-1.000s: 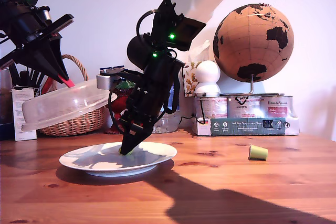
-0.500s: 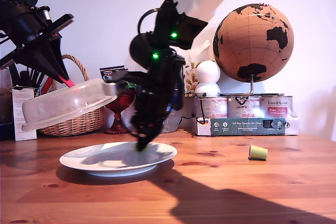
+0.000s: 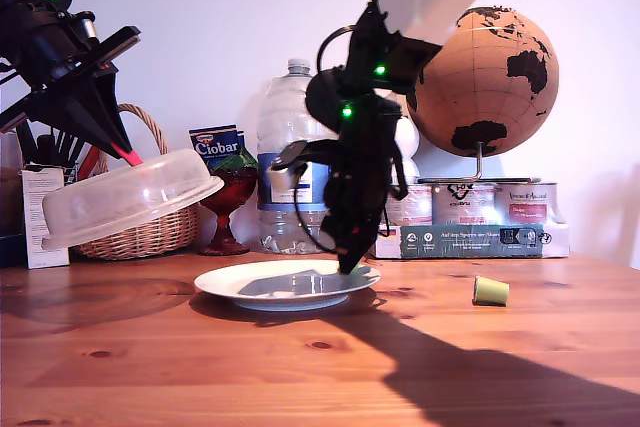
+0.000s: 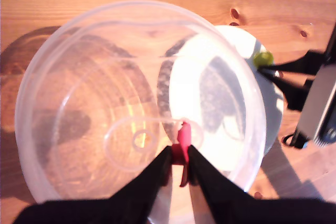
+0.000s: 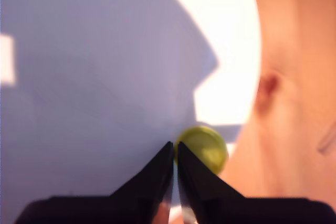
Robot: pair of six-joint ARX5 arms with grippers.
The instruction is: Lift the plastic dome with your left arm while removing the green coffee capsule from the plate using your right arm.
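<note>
Wooden table [image 3: 200, 367], green coffee capsule [image 5: 203, 148] beside second claw [image 5: 174, 153]

Cloudy-clear plastic dome [image 3: 128, 205], red-pink tab [image 4: 183, 139]; white plate [image 3: 287, 285]; pale green coffee capsule [image 5: 202, 148]; second green capsule [image 3: 490, 291] at plate's 3 o'clock; brown-black globe [image 3: 485, 82]; reddish knotty wood table [image 3: 200, 367].

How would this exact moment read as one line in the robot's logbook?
my first gripper: holds plastic dome lifted | my second gripper: closed beside green coffee capsule at plate rim

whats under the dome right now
Nothing sits directly beneath the lifted plastic dome except bare wooden table and part of the plate. The plate lies near the exterior view's centre, a green capsule at its rim.
</note>
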